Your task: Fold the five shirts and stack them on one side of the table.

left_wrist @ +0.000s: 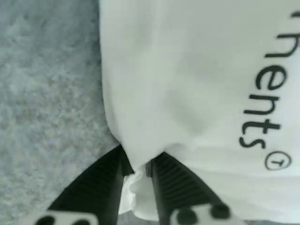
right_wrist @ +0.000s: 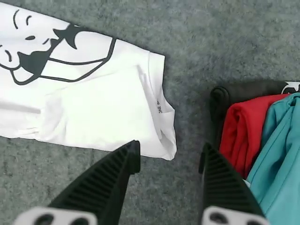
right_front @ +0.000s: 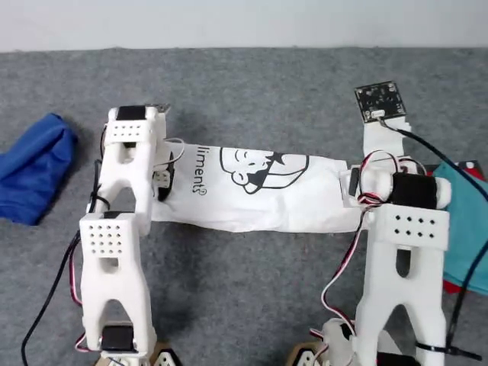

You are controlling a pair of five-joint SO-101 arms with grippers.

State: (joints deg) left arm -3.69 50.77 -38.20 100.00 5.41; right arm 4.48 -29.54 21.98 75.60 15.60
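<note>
White cotton, print side up: your white shirt (right_front: pixel 259 191) lies as a long folded strip mid-way across the grey surface (right_front: pixel 252 84). Its long axis runs side to side from arm to arm, with the lettered end toward your left arm. Your left gripper (left_wrist: pixel 138 157) is clenched on that end's edge, fabric bunched between its fingers. Your right gripper (right_wrist: pixel 169 149) hangs released over the opposite end's corner. A crumpled blue shirt (right_front: pixel 34 168) sits well apart, beyond the left arm. Beside the right arm, a teal shirt (right_wrist: pixel 281 154) overlaps a red shirt (right_wrist: pixel 239 131) lying on a black shirt (right_wrist: pixel 243 89).
</note>
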